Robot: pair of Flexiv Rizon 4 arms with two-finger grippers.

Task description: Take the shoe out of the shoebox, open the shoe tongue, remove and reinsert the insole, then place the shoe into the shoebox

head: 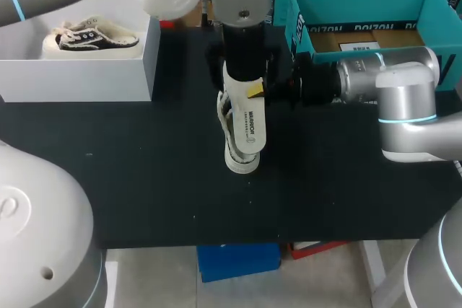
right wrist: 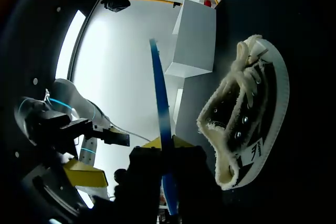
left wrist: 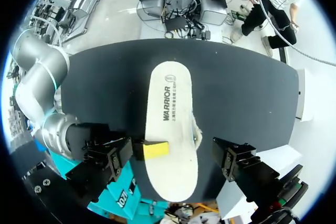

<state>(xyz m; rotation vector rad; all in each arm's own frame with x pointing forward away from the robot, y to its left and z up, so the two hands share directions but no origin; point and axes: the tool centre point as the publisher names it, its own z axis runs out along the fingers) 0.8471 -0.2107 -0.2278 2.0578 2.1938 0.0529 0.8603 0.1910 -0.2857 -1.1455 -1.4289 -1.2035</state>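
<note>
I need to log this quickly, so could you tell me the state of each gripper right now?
Left gripper: open, empty.
Right gripper: shut on the insole.

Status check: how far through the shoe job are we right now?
Done: the shoe is out of its box, lying on its side on the table, and the insole is out of it. In hand: the right gripper pinches the insole, clear of the shoe. Left: sliding it back in, then boxing the shoe.

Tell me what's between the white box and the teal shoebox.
In the head view, the left arm stands between the white box and the teal shoebox, over the shoe and the insole that the right gripper pinches.
</note>
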